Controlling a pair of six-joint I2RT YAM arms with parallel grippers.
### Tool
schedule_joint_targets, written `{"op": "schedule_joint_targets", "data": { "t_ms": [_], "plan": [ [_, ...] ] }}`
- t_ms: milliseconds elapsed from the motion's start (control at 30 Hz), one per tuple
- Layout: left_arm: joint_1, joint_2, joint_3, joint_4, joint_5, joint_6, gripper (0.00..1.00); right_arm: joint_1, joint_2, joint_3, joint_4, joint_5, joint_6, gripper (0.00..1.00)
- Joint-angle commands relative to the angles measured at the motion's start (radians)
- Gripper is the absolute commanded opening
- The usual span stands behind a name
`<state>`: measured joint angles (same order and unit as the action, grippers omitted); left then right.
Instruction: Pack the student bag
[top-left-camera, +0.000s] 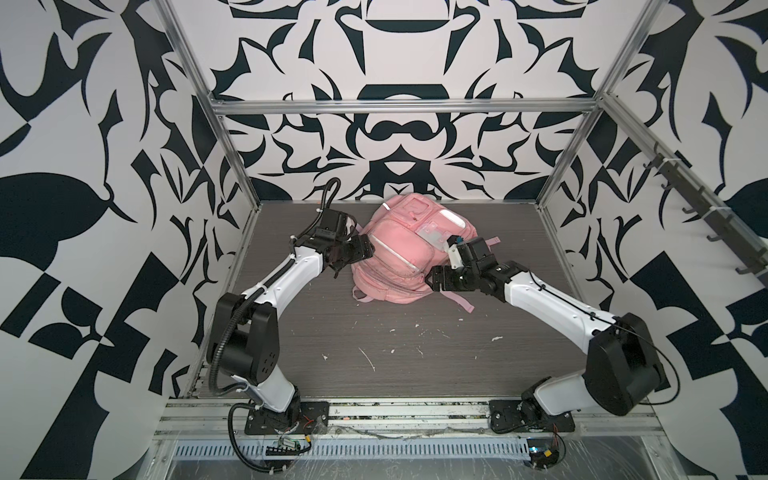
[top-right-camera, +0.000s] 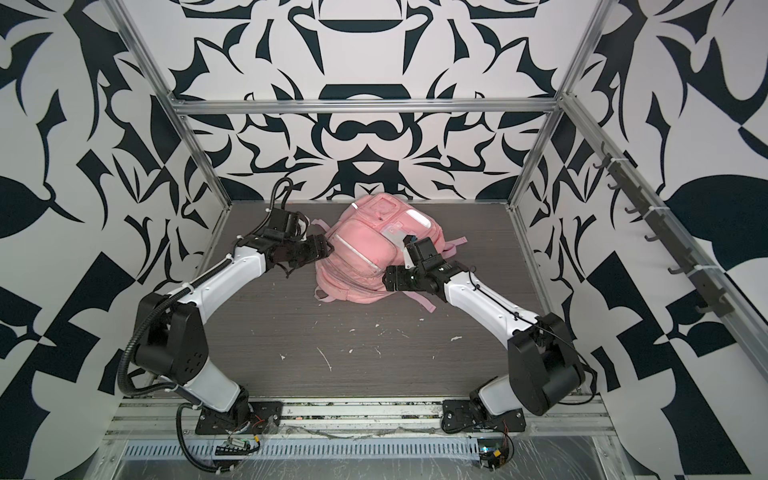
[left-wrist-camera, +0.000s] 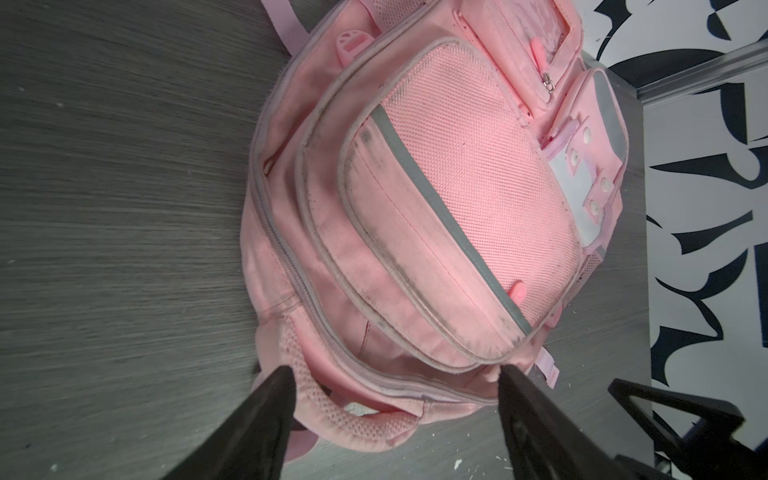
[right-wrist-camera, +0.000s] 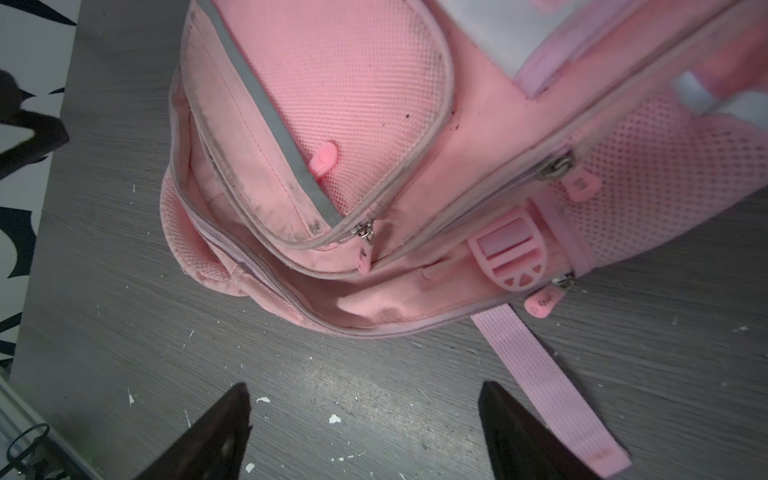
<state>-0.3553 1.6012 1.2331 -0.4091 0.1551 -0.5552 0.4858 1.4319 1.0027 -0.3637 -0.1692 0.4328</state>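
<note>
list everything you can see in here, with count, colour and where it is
student bag: one, pink with silver strips, lying front up at the back middle of the table
table: one, grey wood grain, floor of the cell
white flecks: many, white, scattered on the table in front of the bag
frame bars: several, silver, along the cell's edges
hook rail: one, dark, on the right wall
walls: three, black and white pattern, around the table
left arm: one, white and black, at the bag's left side; left jaws open
right arm: one, white and black, at the bag's right side; right jaws open
</note>
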Motion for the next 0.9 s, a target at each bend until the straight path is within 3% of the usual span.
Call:
{"op": "schedule_joint_targets", "data": {
  "t_ms": [0, 133, 400, 667, 867],
  "plan": [
    [0.01, -0.071, -0.052, -0.046, -0.063, 0.033, 0.84, -0.007, -0.047, -0.011, -0.032, 0.08, -0.042, 0.9],
    [0.023, -0.176, -0.149, 0.012, -0.091, 0.05, 0.99, -0.02, -0.093, -0.025, -0.021, 0.145, -0.048, 0.97],
    [0.034, -0.318, -0.276, 0.036, -0.155, 0.072, 0.99, -0.098, -0.165, -0.06, -0.015, 0.227, -0.008, 0.99],
    [0.035, -0.457, -0.408, 0.086, -0.291, 0.075, 0.99, -0.194, -0.263, -0.138, 0.032, 0.293, 0.003, 0.99],
    [0.035, -0.535, -0.53, 0.239, -0.295, 0.141, 0.99, -0.243, -0.348, -0.205, 0.087, 0.413, 0.002, 1.0]
  ]
}}
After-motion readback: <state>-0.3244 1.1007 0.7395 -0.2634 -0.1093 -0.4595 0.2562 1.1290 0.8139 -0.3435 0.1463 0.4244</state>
